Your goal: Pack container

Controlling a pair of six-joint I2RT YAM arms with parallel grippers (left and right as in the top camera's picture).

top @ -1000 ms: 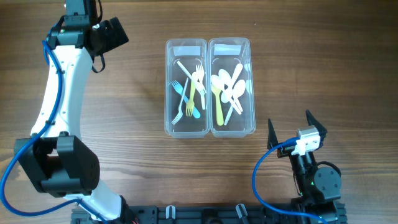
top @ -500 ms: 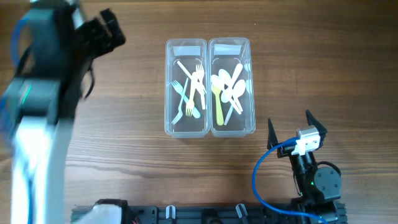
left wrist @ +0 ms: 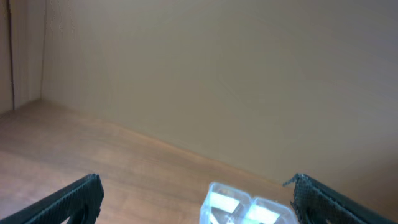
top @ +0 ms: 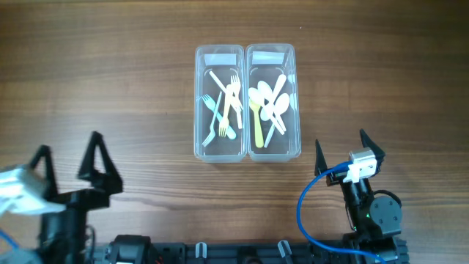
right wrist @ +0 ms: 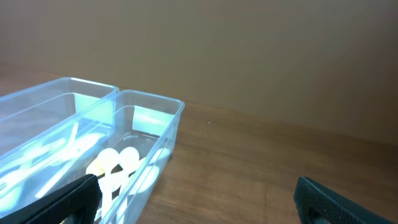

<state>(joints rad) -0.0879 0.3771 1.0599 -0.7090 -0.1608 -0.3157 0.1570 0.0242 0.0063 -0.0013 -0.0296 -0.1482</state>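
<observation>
Two clear plastic containers stand side by side at the table's middle. The left container (top: 219, 150) holds several forks (top: 224, 107) in white, blue and yellow. The right container (top: 274, 151) holds several spoons (top: 269, 105) in white and yellow. My left gripper (top: 67, 163) is open and empty near the front left edge, far from the containers; the wrist view shows the containers' far ends (left wrist: 246, 210) between its fingers (left wrist: 196, 199). My right gripper (top: 341, 148) is open and empty at the front right, just off the spoon container's (right wrist: 151, 140) near corner.
The wooden table (top: 117, 110) stretches bare to the left and right of the containers. A blue cable (top: 304, 209) loops beside the right arm's base at the front edge. A plain wall (left wrist: 217, 68) lies beyond the table.
My left arm has swung from the back left of the table down to the front left edge. Its gripper is open. The right arm and the containers have not moved.
</observation>
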